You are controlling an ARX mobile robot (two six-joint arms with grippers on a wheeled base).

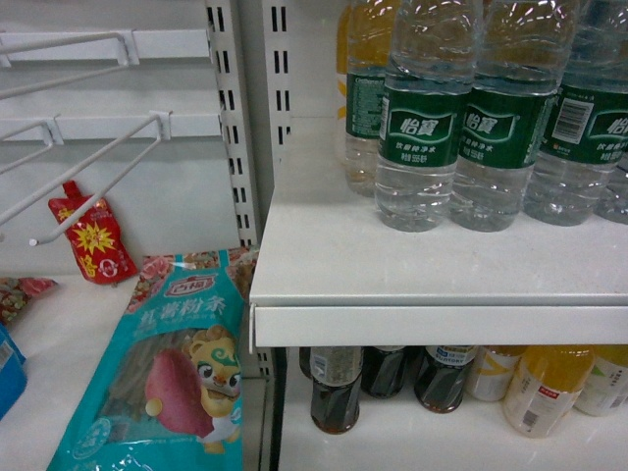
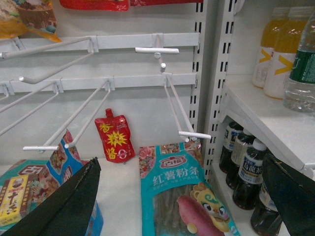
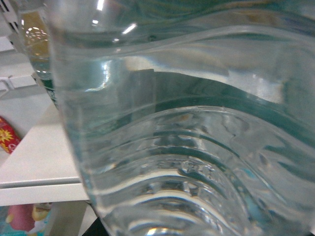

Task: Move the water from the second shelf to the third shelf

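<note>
Right gripper holds the water (image 3: 187, 147), filling the right wrist view.

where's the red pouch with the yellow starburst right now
In the head view the red pouch leans against the back panel on the left, beside the teal sweet potato noodle bag, under the white peg hooks.

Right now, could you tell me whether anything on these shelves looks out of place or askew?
Yes. A teal sweet-potato noodle packet and a small red spouted pouch sit on the white bottom shelf under bare white display hooks, apparently not hung. The clear green-labelled water bottles stand upright.
</note>
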